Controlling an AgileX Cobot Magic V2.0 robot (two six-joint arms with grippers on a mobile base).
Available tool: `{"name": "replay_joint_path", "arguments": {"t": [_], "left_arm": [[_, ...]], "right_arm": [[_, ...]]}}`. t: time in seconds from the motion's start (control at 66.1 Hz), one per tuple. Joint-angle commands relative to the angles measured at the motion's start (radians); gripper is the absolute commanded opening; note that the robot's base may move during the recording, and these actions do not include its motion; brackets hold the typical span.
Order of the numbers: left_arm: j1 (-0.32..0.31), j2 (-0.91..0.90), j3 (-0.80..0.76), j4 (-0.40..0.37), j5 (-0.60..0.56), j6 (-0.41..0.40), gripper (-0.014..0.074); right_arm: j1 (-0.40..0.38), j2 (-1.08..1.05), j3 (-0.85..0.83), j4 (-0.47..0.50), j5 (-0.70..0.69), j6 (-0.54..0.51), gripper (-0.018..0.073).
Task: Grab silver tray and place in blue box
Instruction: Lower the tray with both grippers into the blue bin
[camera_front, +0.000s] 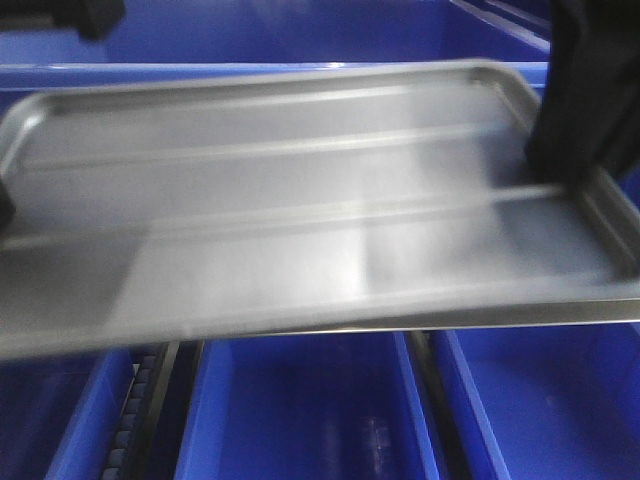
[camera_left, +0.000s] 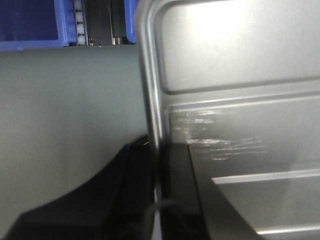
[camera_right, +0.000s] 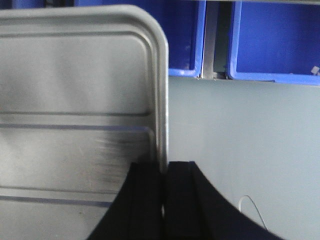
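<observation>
- Front-facing exterior view: the silver tray (camera_front: 300, 200) spans almost the full width, face up and lifted off any surface. It is smeared by blur.
- Position: I see the narrow blue bins (camera_front: 300, 410) below the tray's near edge and the blue box (camera_front: 300, 40) beyond its far edge. I cannot tell whether the tray overlaps the box's opening.
- Grip, left: the left tool (camera_left: 157, 150) is pinched almost closed on the tray's left rim, with one finger outside the rim and one inside on the tray floor. In the front view it is only a dark sliver at the tray's left end.
- Grip, right: the right tool (camera_right: 162, 170) is clamped the same way on the right rim, a short way along from a rounded corner. One finger is on each side of the metal.
- Surface: the grey counter (camera_right: 240, 150) lies beneath both ends of the tray in the wrist views, and the narrow bins line its far edge.
- Other: a thin pale wire (camera_right: 247, 205) lies on the counter just beside the right tool.
</observation>
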Motion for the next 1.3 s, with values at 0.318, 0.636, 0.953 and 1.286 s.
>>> {"name": "replay_joint_path", "arguments": {"t": [0.318,0.636,0.953,1.286], "left_arm": [[0.208,-0.024,-0.242,-0.018,-0.164,0.264,-0.0009],[0.410,0.065,-0.346,-0.209,-0.269,0.541,-0.0009],[0.526,0.263,-0.572,-0.298,-0.287,0.690,-0.0009],[0.622,0.457,-0.790,-0.320,-0.327,0.734,-0.0009]], "right_arm": [[-0.105,0.022,-0.231,-0.020,-0.128,-0.150,0.0059],[-0.212,0.189,-0.458,0.044,-0.174,-0.296,0.0060],[-0.341,0.364,-0.673,0.182,-0.224,-0.440,0.0060],[-0.458,0.518,-0.826,0.199,-0.296,-0.477,0.0060]]}}
